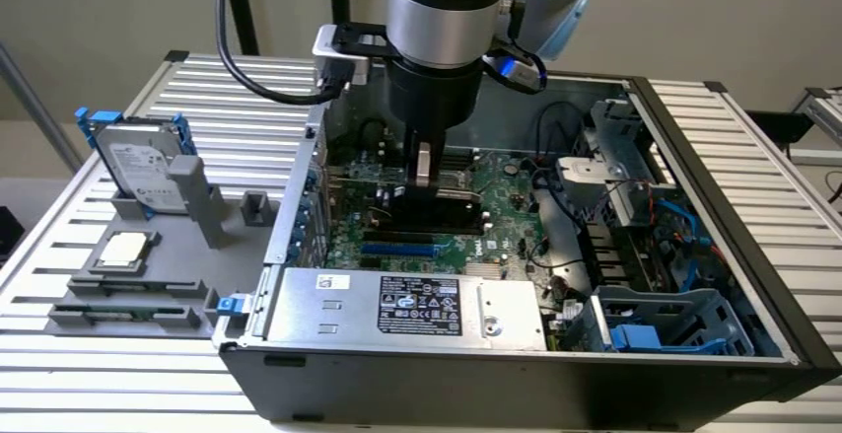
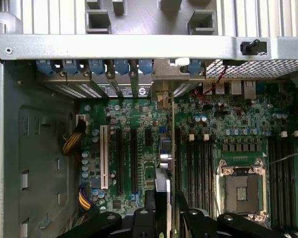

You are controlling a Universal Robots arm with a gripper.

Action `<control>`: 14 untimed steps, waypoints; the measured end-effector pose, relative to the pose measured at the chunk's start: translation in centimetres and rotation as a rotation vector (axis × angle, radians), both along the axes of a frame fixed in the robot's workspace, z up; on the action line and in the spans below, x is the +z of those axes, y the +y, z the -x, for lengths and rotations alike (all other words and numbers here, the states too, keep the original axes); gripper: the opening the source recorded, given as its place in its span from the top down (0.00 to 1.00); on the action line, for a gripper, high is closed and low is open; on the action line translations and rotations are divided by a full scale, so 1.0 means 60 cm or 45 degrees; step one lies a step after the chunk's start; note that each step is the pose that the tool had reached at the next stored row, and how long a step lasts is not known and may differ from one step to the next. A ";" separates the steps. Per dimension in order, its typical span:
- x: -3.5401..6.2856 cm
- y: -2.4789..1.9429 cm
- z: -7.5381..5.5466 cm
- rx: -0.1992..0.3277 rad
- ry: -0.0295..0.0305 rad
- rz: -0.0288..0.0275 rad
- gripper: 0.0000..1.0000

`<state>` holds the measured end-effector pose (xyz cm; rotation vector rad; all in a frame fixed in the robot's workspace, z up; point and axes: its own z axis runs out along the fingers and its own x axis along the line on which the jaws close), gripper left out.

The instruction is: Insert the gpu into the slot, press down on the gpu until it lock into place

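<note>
One robot arm reaches down from the top centre of the exterior view into an open computer case (image 1: 526, 384). Its hand (image 1: 424, 179) is closed on the gpu (image 1: 441, 214), gripping the card from above at the middle of the frame. In the wrist view the gpu (image 2: 165, 166) appears edge-on as a thin line. It runs up the centre of the picture from between the hand's (image 2: 167, 198) two black fingers (image 2: 151, 203) toward a row of blue bracket clips (image 2: 120, 66) at the case's rear wall. The slot (image 1: 401, 251), a bright-blue strip, lies uncovered on the motherboard (image 1: 507, 181) just below the card in the exterior view, so the insertion looks unfinished. The card is held upright over the board, lined up lengthwise with the slots, and I cannot tell whether its lower edge touches the connector. Pressing down and locking appear not yet done. The case also holds a silver power supply (image 1: 408, 305) along its lower edge, drive cages (image 1: 658, 324) with blue parts at the lower right, and an empty processor socket (image 2: 241, 186) at the wrist view's lower right. On the slatted counter (image 1: 132, 394), at the left of the exterior view, a grey fixture (image 1: 132, 317) holds a hard drive (image 1: 138, 162) with blue rails standing upright and a small square chip (image 1: 121, 249).
</note>
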<state>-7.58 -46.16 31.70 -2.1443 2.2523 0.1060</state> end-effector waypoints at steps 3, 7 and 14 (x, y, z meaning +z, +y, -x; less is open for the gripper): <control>0.000 0.0000 0.000 0.000 0.0000 0.0000 0.74; -0.001 0.0001 0.000 0.000 -0.0004 -0.0005 0.74; -0.011 0.0006 0.003 0.000 -0.0004 -0.0003 0.74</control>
